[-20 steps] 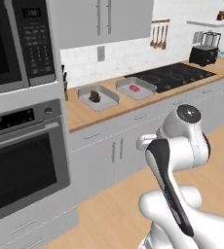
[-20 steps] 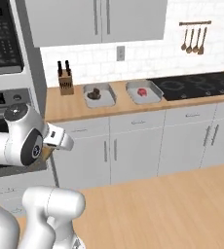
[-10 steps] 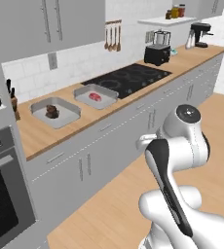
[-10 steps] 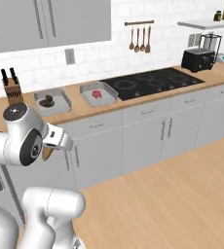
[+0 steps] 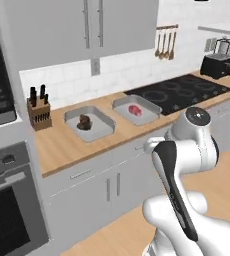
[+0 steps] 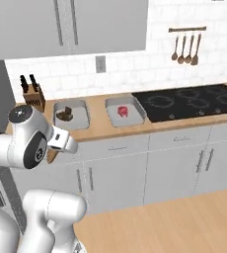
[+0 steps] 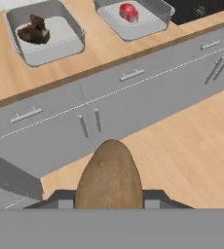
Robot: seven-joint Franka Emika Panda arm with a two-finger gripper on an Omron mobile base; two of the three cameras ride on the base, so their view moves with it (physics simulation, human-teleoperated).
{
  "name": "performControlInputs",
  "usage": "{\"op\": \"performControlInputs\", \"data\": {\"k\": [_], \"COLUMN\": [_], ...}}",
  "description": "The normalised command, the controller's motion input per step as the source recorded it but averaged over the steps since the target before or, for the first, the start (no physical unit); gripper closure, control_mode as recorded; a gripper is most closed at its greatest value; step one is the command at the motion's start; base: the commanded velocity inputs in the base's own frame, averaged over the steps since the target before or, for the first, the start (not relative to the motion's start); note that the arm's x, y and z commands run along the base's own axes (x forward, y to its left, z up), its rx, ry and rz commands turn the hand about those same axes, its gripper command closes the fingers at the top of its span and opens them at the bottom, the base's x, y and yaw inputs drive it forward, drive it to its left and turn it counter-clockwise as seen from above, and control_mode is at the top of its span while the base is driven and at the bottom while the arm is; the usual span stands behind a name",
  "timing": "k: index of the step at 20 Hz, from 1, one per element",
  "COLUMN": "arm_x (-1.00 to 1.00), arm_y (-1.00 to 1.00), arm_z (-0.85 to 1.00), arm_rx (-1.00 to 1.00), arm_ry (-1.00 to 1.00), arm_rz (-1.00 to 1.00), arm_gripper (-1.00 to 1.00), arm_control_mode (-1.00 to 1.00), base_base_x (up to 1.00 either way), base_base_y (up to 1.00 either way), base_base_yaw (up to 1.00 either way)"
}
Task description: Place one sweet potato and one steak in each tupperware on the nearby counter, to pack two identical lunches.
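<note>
Counter [image 5: 62, 145] wood-grain, two tupperware [image 5: 89, 124] side by side; stovetop [image 5: 179, 92] right.

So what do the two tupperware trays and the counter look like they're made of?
The tupperware trays: plain matte light grey with rounded rims, probably plastic, though brushed metal is possible. The counter: light-brown with streaks like wood grain, so wood or wood-look laminate.

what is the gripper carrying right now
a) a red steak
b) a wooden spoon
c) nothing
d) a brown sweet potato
d: in the hand view a brown sweet potato sits in the gripper, while the red steak lies in a tupperware on the counter.
</note>
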Motion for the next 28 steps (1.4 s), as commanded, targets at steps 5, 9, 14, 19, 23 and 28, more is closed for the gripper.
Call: {"op": "performControlInputs", "data": {"k": [5,9,14,19,23,28], "arm_x": [0.00,0.00,0.00,0.19,0.43,0.77], "arm_y": [0.00,0.00,0.00,0.00,0.00,-0.37], "arm_z": [0.00,0.00,0.00,-0.23,-0.58,-0.60], "arm_rx": [0.00,0.00,0.00,0.00,0.00,0.00], "arm_ry": [0.00,0.00,0.00,0.00,0.00,0.01], "arm_rz": [0.00,0.00,0.00,0.07,0.01,-0.09], "arm_gripper": [1.00,1.00,1.00,1.00,1.00,1.00], "arm_control_mode": [1.00,1.00,1.00,-1.00,-1.00,-1.00], "base_base_x": [1.00,1.00,1.00,0.54,0.00,0.00], "base_base_y": [-0.62,-0.14,0.03,0.00,0.00,0.00], "base_base_yaw": [0.47,0.58,0.59,0.30,0.00,0.00]}}
